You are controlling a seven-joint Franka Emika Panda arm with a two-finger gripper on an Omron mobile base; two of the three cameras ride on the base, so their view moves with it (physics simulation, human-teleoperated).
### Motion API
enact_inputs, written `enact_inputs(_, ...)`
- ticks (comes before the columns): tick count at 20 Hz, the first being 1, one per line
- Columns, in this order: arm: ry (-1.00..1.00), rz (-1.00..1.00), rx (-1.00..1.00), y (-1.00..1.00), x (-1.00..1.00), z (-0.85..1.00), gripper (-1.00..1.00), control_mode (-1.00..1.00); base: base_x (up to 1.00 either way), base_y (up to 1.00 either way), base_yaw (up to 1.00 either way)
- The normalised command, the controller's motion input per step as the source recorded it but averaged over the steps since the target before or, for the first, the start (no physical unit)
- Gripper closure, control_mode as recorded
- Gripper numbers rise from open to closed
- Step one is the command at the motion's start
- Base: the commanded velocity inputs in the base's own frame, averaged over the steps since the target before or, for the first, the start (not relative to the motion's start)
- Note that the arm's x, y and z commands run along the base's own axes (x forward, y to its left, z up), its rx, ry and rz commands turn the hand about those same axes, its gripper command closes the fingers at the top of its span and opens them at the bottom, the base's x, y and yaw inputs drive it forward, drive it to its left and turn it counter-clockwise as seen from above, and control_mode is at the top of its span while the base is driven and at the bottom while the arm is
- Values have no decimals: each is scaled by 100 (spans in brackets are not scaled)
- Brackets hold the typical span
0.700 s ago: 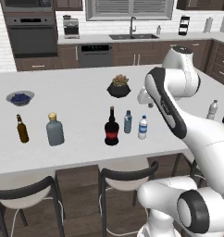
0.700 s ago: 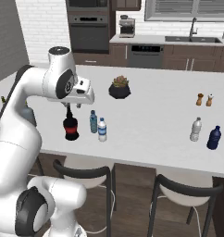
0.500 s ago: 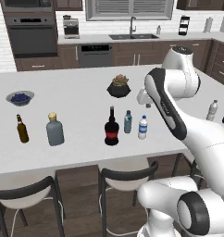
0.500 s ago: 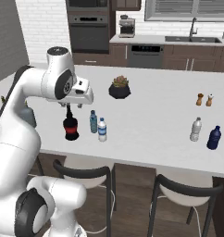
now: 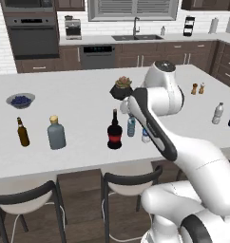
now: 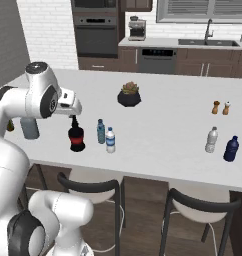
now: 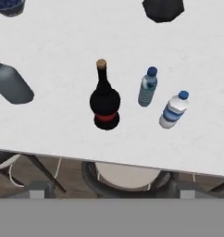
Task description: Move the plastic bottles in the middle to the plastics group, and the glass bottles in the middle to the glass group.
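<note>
The black glass bottle point(image 7: 104, 99) with its red label stands mid-counter, also seen as the black bottle point(image 5: 114, 133) point(image 6: 76, 137). Right of it are the blue-tinted plastic bottle point(image 7: 147, 87) point(image 5: 131, 127) point(image 6: 100, 131) and the clear labelled plastic bottle point(image 7: 174, 110) point(image 6: 110, 140). My gripper point(image 7: 109, 190) point(image 6: 74, 113) hovers open above the black bottle, holding nothing. The glass group, a brown bottle point(image 5: 23, 132) and a grey-blue flask point(image 5: 56, 134) point(image 7: 11, 85), is at the left. The plastics group, a clear pale-capped bottle point(image 6: 211, 140) point(image 5: 217, 114) and a dark blue container point(image 6: 231, 149), is at the right.
A potted plant point(image 5: 122, 88) point(image 6: 129, 95) sits behind the middle bottles. A bowl of berries point(image 5: 20, 99) is at the far left, two shakers point(image 6: 220, 107) at the far right. Stools point(image 5: 131, 182) stand under the counter's near edge.
The hand has swung left from over the plastic bottles to above the black bottle. The bottles have not moved and the jaws stay open.
</note>
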Motion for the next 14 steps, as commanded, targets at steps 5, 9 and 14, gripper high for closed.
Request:
enact_inputs(5, -11, 0, 1, 15, 32, -28, -100, -100, 0, 0, 0)
enact_inputs(9, -23, 0, 4, 0, 34, -20, -100, -100, 0, 0, 0)
enact_inputs(14, -22, 0, 6, 0, 31, -21, -100, -100, 0, 0, 0)
